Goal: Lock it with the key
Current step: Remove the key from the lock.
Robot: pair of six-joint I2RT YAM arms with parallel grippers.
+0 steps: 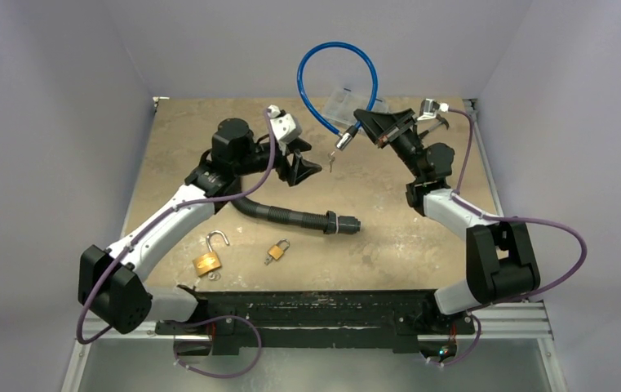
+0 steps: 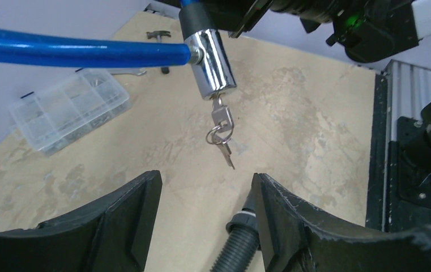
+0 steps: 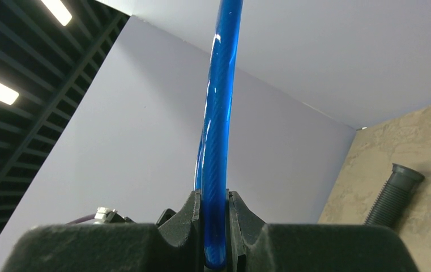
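1. Your left gripper (image 2: 207,192) is held high over the middle of the table (image 1: 396,245), its jaws well apart with nothing between them.
2. Just ahead of its fingertips, not touching them, the key (image 2: 221,116) sits in the chrome lock cylinder (image 2: 210,59). A second key (image 2: 227,154) dangles from its ring.
3. Your right gripper (image 3: 215,207) is pinched narrowly on the blue cable (image 3: 218,113), holding the loop raised toward the far wall.
4. Nearer you on the table lie a black ribbed hose (image 1: 290,216), an open brass padlock (image 1: 207,261) on the left, and a small closed padlock (image 1: 276,251) to its right.

Open air separates the left gripper (image 2: 205,180) from the hanging key (image 2: 222,118) — blue cable (image 2: 77,54) above, ribbed hose (image 2: 237,245) below.
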